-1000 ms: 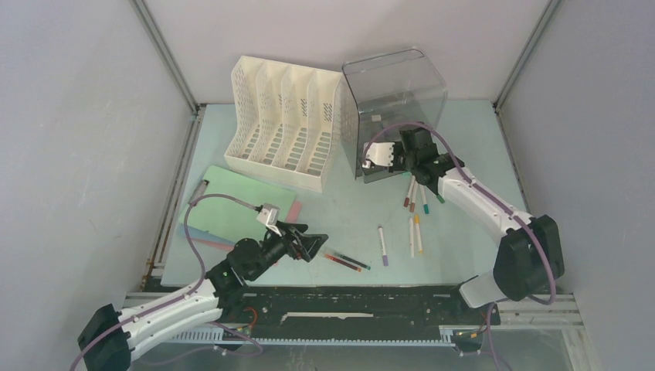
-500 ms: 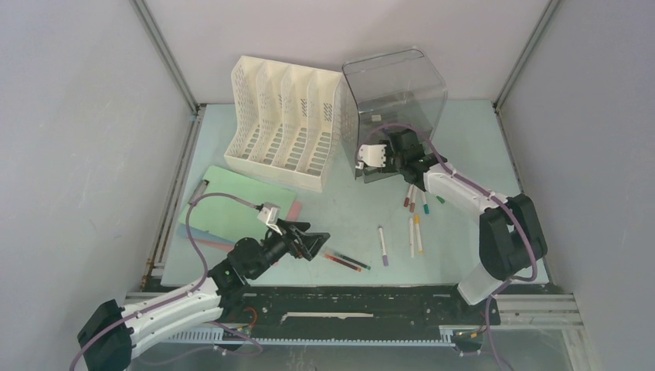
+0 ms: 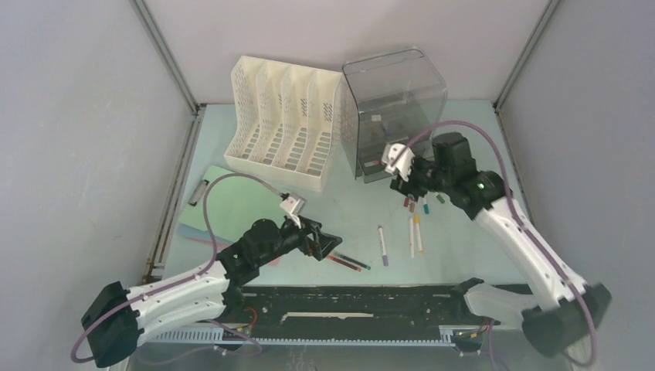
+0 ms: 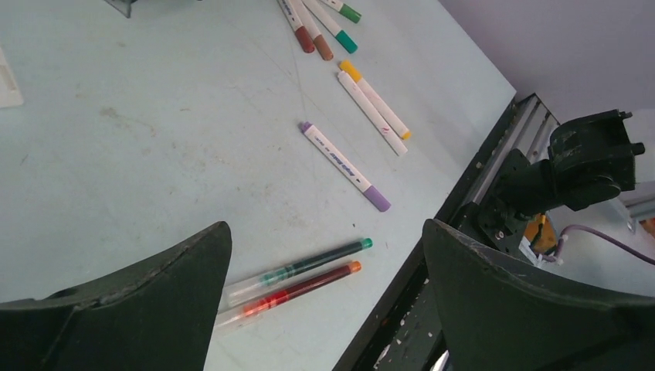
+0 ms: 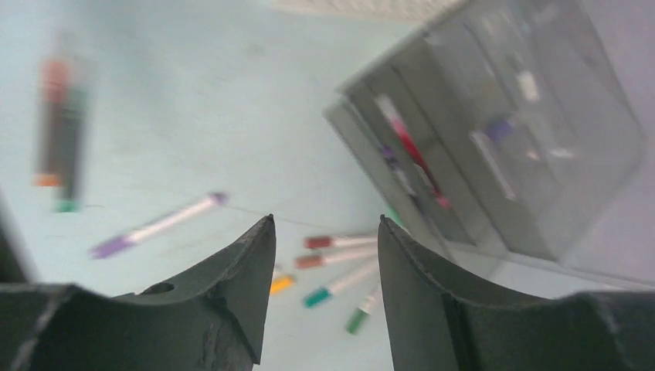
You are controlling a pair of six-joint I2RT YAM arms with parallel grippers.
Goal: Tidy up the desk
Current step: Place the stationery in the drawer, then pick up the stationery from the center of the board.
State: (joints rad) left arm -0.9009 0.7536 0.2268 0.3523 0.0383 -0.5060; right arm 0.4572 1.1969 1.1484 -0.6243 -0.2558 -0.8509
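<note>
The desk [image 3: 347, 209] is a pale mint-green tabletop. A green pen [image 4: 309, 263] and a red pen [image 4: 301, 286] lie side by side near its front edge. My left gripper [image 3: 330, 246] hovers over them, open and empty, its fingers either side of the pair in the left wrist view. My right gripper [image 3: 405, 184] is open and empty just in front of the clear grey bin [image 3: 394, 108], which lies on its side with several markers inside. Below the right gripper lies a cluster of capped markers [image 5: 340, 251]. A purple marker [image 3: 383, 246] and a yellow and a white marker [image 3: 415, 234] lie mid-desk.
A white slotted file rack [image 3: 286, 124] stands at the back left beside the bin. A green clipboard [image 3: 232, 205] with pink and blue sheets under it lies at the left. A black rail [image 3: 347, 305] runs along the front edge, and grey walls close in three sides.
My right gripper has opened and pulled back from the bin's mouth, its arm swinging right. My left gripper has moved right, toward the green and red pens.
</note>
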